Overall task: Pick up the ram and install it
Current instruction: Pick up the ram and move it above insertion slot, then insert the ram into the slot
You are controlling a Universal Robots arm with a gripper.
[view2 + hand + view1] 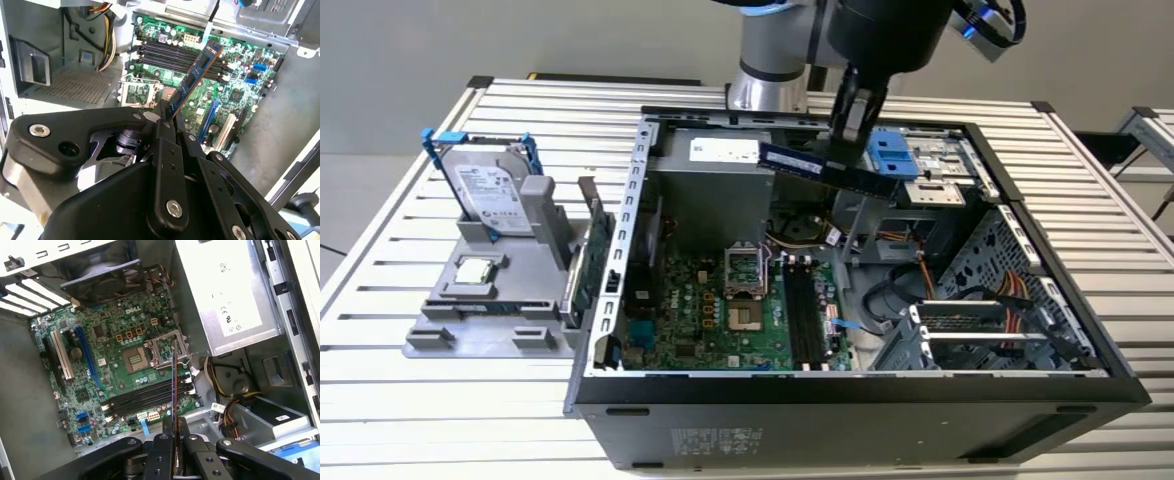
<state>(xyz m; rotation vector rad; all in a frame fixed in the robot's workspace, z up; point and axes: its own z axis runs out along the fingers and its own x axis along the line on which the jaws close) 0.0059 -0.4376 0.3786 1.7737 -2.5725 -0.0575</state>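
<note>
The ram [817,165] is held clamped between the fingers of the hand [850,148], raised above the open computer case [854,400] near its far wall and clear of everything inside. In the exterior view its long axis is seen running from the exterior view's left to right with a slight downward slope, and the grasp is placed off-centre, nearer the end on the exterior view's right. The memory slots [803,315] lie lower on the motherboard [700,320] and nearer that camera, with their length running toward it; the stick is therefore judged to lie across the slots rather than along them, and well apart from them in height. In the second wrist view the ram [195,75] is shown projecting out of the hand [165,114] toward the slots [175,52], and in the first wrist view it [174,375] is seen edge-on as a thin line crossing the dark slots [145,396] beside the CPU socket [167,347]. The stick is a thin, flat, rigid board, dark blue-green, with a gold contact edge and low black chips. The slots are narrow black plastic channels, the motherboard is a green board crowded with small components, and the case walls are dull grey sheet metal. On the ribbed metal desk [400,400] a grey holder is placed with a silver hard drive [494,195] standing in it.
</note>
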